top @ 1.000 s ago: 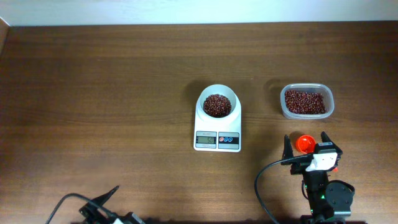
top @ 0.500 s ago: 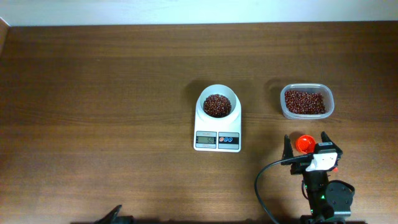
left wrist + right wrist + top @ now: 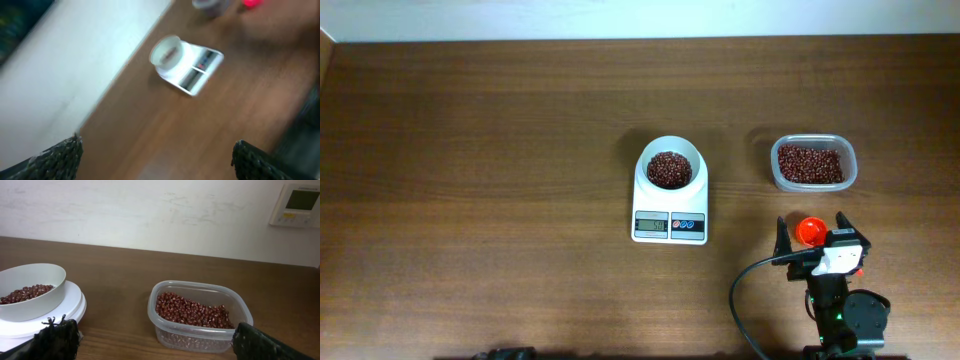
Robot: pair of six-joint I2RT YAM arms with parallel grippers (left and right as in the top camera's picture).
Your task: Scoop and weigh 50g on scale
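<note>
The white scale (image 3: 670,212) stands mid-table with its round bowl (image 3: 669,160) holding dark reddish-brown beans (image 3: 668,170). In the blurred left wrist view the scale (image 3: 192,70) is far off. The right wrist view has the bowl (image 3: 35,287) at left. My right gripper (image 3: 810,235) stands open near the front right. An orange-red scoop (image 3: 809,231) head shows between its fingers without touching either. My left gripper (image 3: 157,160) is open with nothing in it, and in the overhead view it has almost left the bottom edge.
A clear plastic tub (image 3: 813,163) of more beans sits right of the scale, just ahead of the right gripper (image 3: 155,345). A black cable (image 3: 745,290) loops by the right arm. A wall panel (image 3: 299,205) hangs behind the table.
The left arm has drawn back and dropped out of the overhead view at the bottom edge. The right arm, scoop, scale and tub have not moved.
</note>
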